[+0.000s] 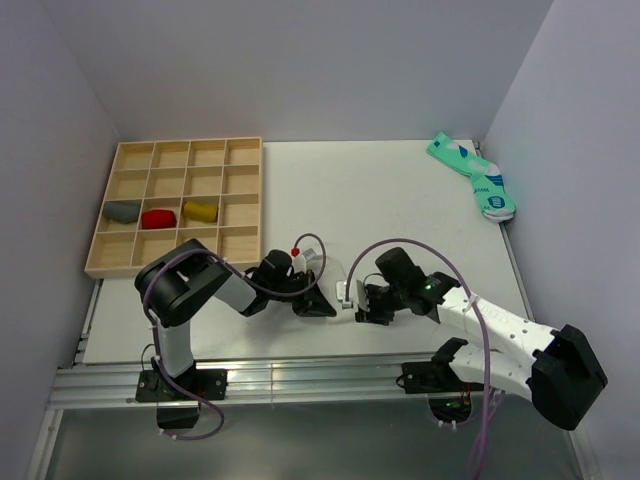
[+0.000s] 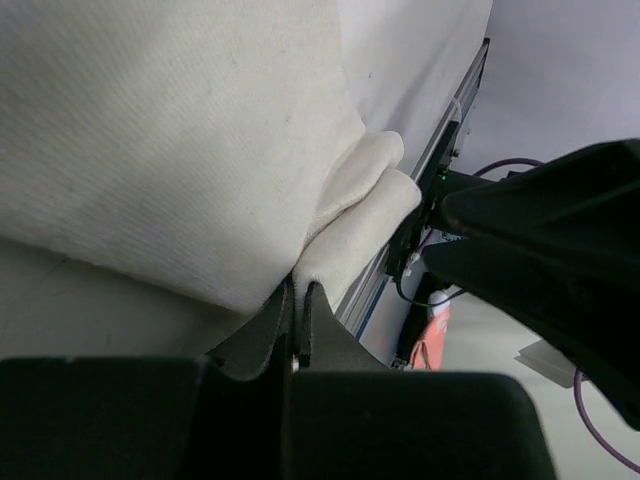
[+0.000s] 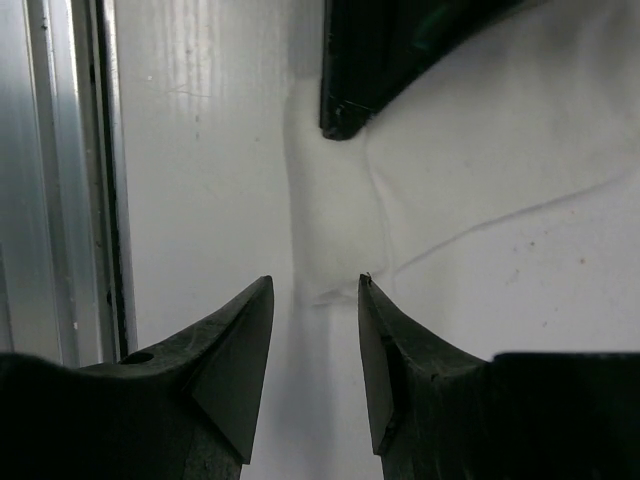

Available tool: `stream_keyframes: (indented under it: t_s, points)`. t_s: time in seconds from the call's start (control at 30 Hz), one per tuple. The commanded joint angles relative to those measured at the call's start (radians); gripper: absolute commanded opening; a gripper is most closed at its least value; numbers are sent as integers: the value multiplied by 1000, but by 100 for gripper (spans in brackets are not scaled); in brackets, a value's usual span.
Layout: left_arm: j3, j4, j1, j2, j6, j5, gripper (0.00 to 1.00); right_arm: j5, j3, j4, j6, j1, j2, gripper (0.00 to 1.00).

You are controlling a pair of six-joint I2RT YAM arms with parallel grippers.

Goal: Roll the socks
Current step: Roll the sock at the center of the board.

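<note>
While the left gripper (image 2: 298, 300) pinches the white sock (image 2: 180, 130) by the near worktop (image 1: 400, 200) edge, the right gripper (image 3: 315, 285) stands half open. Sock fabric lies just beyond it.

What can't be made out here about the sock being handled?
Top view: white sock mostly hidden under left gripper and right gripper; how far rolled is unclear.
Left wrist view: sock fills the upper left of the frame, cut off by its edges.
Right wrist view: pale sock on pale table, outline faint.
</note>
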Motion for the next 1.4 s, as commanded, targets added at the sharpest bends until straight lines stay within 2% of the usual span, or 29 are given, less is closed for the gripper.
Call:
stream_keyframes:
  t_s: [0.0, 0.17, 0.3, 0.5, 0.7, 0.73, 0.87, 1.0, 1.03, 1.2, 1.37]
  points:
    - [-8, -180, 5, 52, 28, 7, 0, -1, -26, 73, -28, 54, -9, 47]
    - [2, -178, 14, 68, 31, 41, 0, 77, -72, 150, -29, 145, -9, 52]
    - [-5, -136, 25, 91, 18, 69, 0, 146, -89, 203, -43, 191, 20, 52]
    - [-2, -162, 36, 82, 36, 66, 0, 212, -110, 297, -45, 212, 49, 52]
    - [12, -194, 44, 65, 64, 73, 0, 231, -109, 314, -38, 231, 116, 51]
    - [15, -201, 44, 63, 68, 73, 0, 231, -109, 317, -38, 231, 116, 50]
    - [16, -192, 50, 54, 67, 81, 0, 223, -103, 309, -28, 235, 132, 32]
    - [-8, -94, 63, 36, 16, 81, 2, 191, -58, 222, -11, 234, 161, 22]
    - [-16, -44, 65, 28, 7, 74, 4, 179, -31, 196, -8, 234, 172, 21]
    - [-18, -7, 68, -44, 16, -25, 14, 140, 35, 66, 31, 234, 234, 18]
    - [-37, 29, 71, -113, 25, -150, 17, 134, 78, 27, 113, 231, 302, 16]
